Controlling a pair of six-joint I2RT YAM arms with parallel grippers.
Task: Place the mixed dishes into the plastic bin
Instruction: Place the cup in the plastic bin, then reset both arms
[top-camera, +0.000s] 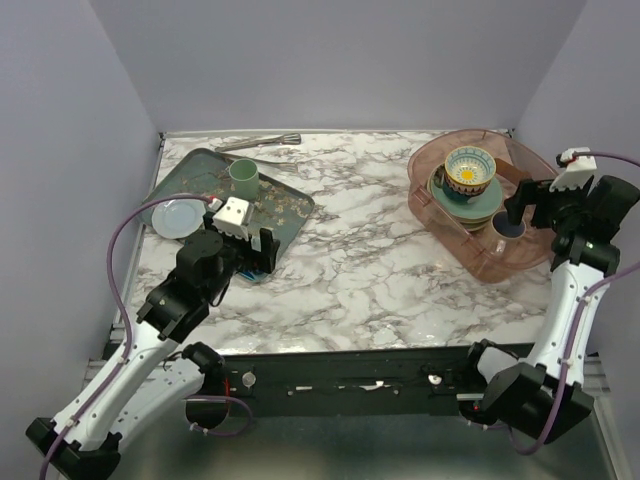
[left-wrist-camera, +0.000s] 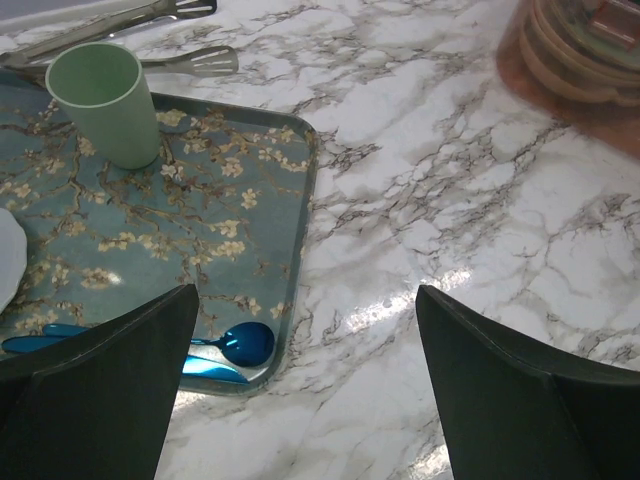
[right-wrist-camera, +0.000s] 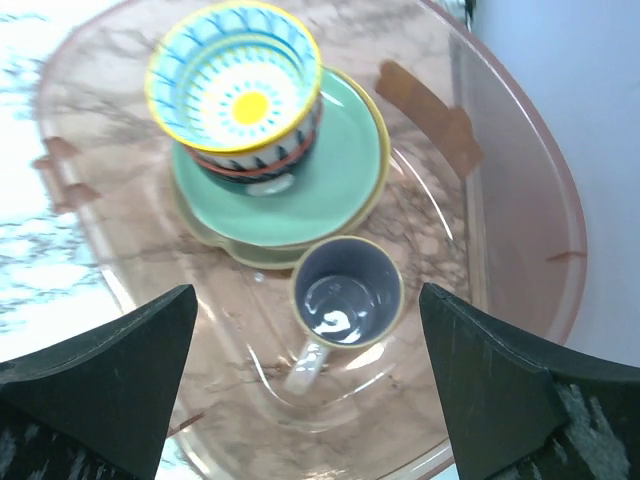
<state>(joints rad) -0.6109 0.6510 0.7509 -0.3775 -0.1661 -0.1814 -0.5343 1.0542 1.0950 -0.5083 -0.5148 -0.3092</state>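
The plastic bin (top-camera: 432, 222) stands at the far right of the table. It holds a blue-yellow patterned bowl (top-camera: 470, 170) on a mint green plate (top-camera: 481, 203) over cream plates, and a grey mug (top-camera: 507, 229) beside them. My right gripper (top-camera: 517, 208) is open and empty above the bin's near right part. In the right wrist view the right gripper (right-wrist-camera: 307, 292) hangs over the mug (right-wrist-camera: 347, 293), with the bowl (right-wrist-camera: 235, 85), the green plate (right-wrist-camera: 335, 170) and the bin wall (right-wrist-camera: 520, 180) below. My left gripper (top-camera: 262, 245) is open and empty at the tray's near right corner.
A dark-green floral tray (top-camera: 195, 178) lies at the left with a green cup (top-camera: 243, 177), a small pale plate (top-camera: 178, 217) and a blue spoon (left-wrist-camera: 245, 342). Metal tongs (top-camera: 260, 143) lie at the back. In the left wrist view the left gripper (left-wrist-camera: 305, 292) hangs over marble beside the tray (left-wrist-camera: 200, 220).
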